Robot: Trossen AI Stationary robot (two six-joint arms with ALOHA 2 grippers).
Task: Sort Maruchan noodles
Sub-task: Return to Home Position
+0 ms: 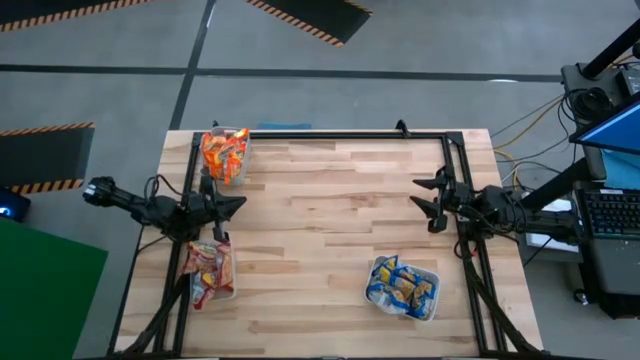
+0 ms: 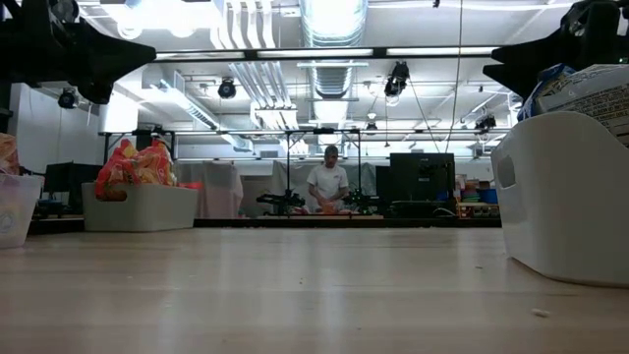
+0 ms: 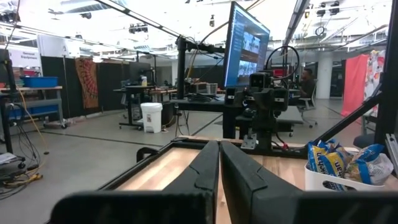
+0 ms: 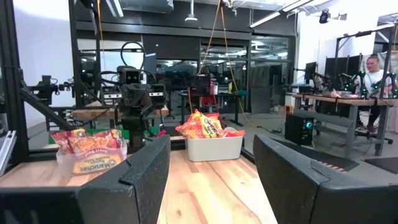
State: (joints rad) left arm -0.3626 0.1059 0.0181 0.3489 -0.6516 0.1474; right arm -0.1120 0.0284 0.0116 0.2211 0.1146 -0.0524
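The Maruchan packets lie in three white tubs. Orange packets fill the tub at the far left [image 1: 224,153], also in the right wrist view [image 4: 208,127]. Red packets fill the tub at the near left [image 1: 208,272], [image 4: 87,146]. Blue packets fill the tub at the near right [image 1: 402,286], [image 3: 339,163]. My left gripper [image 1: 238,204] hovers at the table's left edge between the two left tubs, its fingers shut [image 3: 219,168] and empty. My right gripper [image 1: 428,200] hovers at the right edge, open [image 4: 211,168] and empty.
A black metal frame [image 1: 340,134] runs along the table's far, left and right edges. The bare wooden top [image 1: 330,230] lies between the tubs. In the low view a white tub [image 2: 565,197] stands close at the right. A person [image 2: 328,185] stands far behind the table.
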